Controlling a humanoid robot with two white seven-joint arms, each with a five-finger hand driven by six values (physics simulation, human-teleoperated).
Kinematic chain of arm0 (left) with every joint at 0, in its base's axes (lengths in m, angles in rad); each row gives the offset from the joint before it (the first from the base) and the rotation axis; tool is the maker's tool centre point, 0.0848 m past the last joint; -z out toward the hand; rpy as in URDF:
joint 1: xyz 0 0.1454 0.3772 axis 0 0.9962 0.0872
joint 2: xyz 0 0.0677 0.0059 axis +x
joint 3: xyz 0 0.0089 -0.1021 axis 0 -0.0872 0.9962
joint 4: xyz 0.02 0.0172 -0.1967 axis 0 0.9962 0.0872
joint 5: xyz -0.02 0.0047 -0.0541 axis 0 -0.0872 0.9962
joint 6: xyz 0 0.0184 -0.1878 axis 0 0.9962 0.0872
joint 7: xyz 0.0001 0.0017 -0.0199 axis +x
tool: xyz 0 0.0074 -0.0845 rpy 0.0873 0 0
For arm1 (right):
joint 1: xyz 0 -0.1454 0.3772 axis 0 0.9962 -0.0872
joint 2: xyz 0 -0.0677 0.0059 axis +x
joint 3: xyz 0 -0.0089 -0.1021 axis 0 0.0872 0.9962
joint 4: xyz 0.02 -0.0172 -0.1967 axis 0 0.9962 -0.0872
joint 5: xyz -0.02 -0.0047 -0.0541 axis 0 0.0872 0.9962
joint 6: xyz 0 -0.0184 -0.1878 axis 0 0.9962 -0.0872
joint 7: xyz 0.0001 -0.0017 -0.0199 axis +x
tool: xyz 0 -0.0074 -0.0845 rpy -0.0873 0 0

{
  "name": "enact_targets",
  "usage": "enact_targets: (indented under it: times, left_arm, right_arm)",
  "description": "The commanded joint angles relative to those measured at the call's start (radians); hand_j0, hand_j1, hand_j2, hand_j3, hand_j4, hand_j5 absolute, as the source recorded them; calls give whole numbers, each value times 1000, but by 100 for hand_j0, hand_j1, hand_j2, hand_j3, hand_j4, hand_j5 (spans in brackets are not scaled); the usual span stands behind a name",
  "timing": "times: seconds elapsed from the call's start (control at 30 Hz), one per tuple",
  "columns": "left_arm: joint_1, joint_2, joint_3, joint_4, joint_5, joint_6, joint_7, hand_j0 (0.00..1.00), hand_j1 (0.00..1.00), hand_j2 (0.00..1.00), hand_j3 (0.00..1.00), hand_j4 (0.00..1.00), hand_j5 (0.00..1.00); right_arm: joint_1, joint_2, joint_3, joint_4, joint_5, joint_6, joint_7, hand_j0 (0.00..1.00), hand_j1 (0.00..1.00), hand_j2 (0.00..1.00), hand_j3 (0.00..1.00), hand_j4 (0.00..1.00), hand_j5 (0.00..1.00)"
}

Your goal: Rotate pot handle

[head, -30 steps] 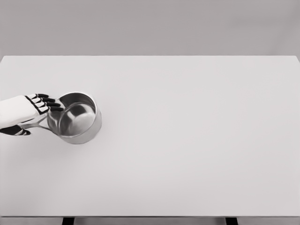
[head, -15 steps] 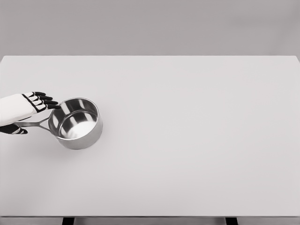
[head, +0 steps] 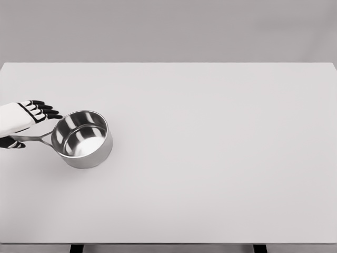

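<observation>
A shiny steel pot [head: 82, 139] stands upright on the left part of the white table [head: 210, 147]. Its thin handle [head: 32, 138] points left, towards the table's edge. My left hand [head: 32, 126] comes in from the left edge and hovers over the handle's outer end. Its black-tipped fingers [head: 46, 110] stretch out towards the pot's rim, just short of it, and the thumb [head: 12, 143] shows below the handle. The fingers are spread and not curled around the handle, so the hand is open. The right arm is out of sight.
The table's far edge meets a plain grey wall [head: 168, 31]. Two dark table legs [head: 77, 248] show under the front edge.
My left hand has drawn back to the left, off the pot's rim. The pot, tilted a second ago, now sits level, with its handle swung slightly to point straight left.
</observation>
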State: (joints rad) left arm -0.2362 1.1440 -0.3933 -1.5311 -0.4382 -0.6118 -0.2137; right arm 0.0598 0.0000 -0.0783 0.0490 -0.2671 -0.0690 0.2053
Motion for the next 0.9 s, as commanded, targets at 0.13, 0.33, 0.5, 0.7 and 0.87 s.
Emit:
enact_targets:
  times: [0.13, 0.33, 0.5, 0.7, 0.87]
  left_arm:
    - [2, 0, 11, 11, 3, 1, 2, 100, 100, 100, 100, 100, 100]
    - [2, 0, 11, 26, 3, 1, 0, 100, 100, 100, 100, 100, 100]
    - [2, 2, 24, 38, 1, 1, 0, 100, 100, 100, 100, 100, 100]
    - [-2, 2, 25, 55, 0, 1, 0, 100, 100, 100, 100, 100, 100]
    - [-5, 2, 27, 66, 0, 1, 0, 100, 100, 100, 100, 100, 100]
  right_arm:
    - [0, 0, 0, 0, 0, 0, 0, 100, 100, 100, 100, 100, 100]
    - [0, 0, 0, 0, 0, 0, 0, 100, 100, 100, 100, 100, 100]
    - [0, 0, 0, 0, 0, 0, 0, 100, 100, 100, 100, 100, 100]
    - [0, 0, 0, 0, 0, 0, 0, 100, 100, 100, 100, 100, 100]
    - [0, 0, 2, 0, 0, 0, 0, 100, 100, 100, 100, 100, 100]
